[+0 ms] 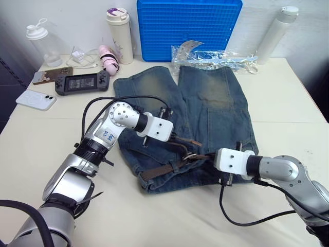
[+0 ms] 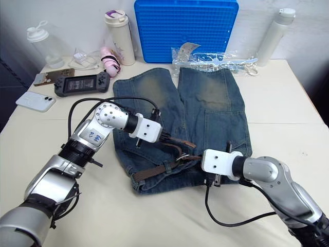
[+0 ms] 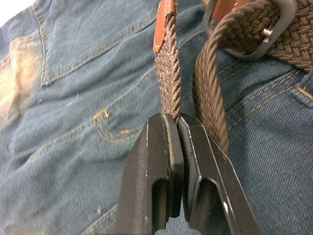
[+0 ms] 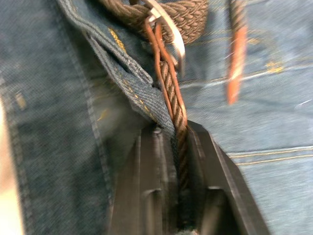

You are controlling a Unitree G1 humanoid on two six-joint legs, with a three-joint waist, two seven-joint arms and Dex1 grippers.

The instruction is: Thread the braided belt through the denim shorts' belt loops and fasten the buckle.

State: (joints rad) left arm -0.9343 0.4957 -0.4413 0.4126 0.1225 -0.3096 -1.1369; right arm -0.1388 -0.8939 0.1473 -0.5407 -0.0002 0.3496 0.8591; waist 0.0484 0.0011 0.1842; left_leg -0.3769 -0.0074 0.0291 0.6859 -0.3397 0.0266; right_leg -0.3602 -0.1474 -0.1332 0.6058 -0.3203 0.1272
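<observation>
Denim shorts (image 1: 205, 108) lie flat on the bench (image 1: 154, 216), waistband toward the robot, the belt (image 1: 164, 167) running along it. Left claw (image 3: 173, 125) pinches the belt's leather-tipped end beside the buckle (image 3: 266, 36). Right claw (image 4: 177, 142) clamps the belt and waistband edge together. Both forearms reach inward, low.

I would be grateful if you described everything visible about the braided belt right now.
The braided belt is a dark-brown woven strap with a tan leather tip and a silver rectangular buckle. It lies along the waistband of the denim shorts, and part of the strap already passes through the buckle frame. The left gripper is shut on the strap just below the tip; the right gripper is shut on the strap near the buckle, with a fold of denim beside it.
</observation>
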